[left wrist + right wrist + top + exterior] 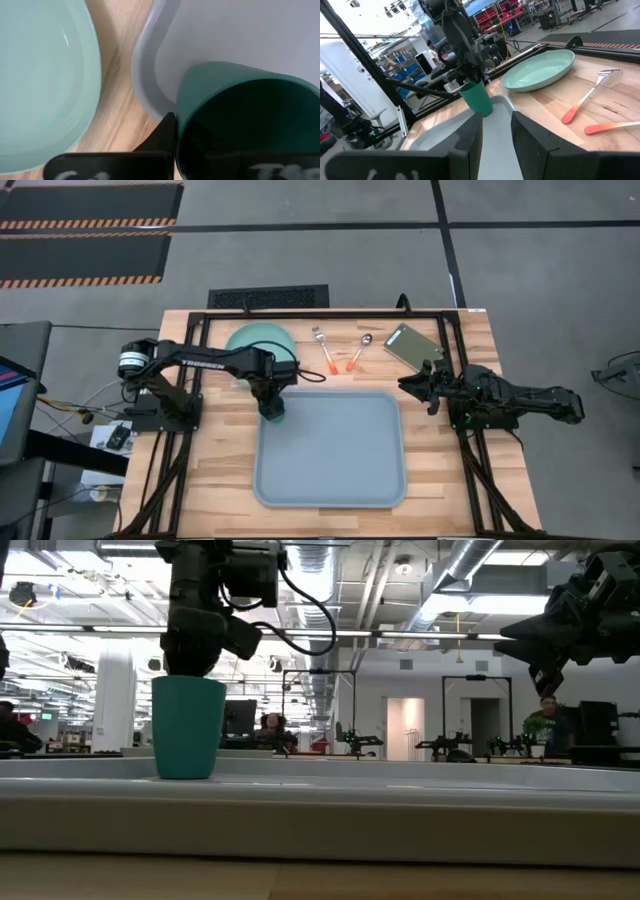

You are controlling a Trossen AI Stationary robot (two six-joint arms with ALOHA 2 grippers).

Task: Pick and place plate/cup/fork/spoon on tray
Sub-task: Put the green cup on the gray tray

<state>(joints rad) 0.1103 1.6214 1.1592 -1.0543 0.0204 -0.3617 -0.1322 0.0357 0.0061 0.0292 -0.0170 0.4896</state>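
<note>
The dark teal cup (273, 413) stands upright over the far left corner of the pale blue-grey tray (330, 480), and my left gripper (272, 400) is shut on it from above. The cup also shows in the low view (188, 730) and the right wrist view (478, 98). The mint-green plate (258, 340) lies on the table beyond the tray. The fork (324, 350) and the spoon (358, 352) lie side by side at the far middle. My right gripper (420, 388) is open and empty by the tray's far right corner. My left gripper holds the cup by its rim wall (178, 125), one finger (162, 131) outside and the other inside the hollow. The fingers come from above, pointing down. The cup is upright, with its base low in the tray's corner; the tray's rim (400, 788) hides whether it touches.
A small green-grey flat rectangle (413, 345) lies at the far right, near my right gripper. A black frame (330, 313) runs around the table's far and side edges. Most of the tray's floor is bare.
</note>
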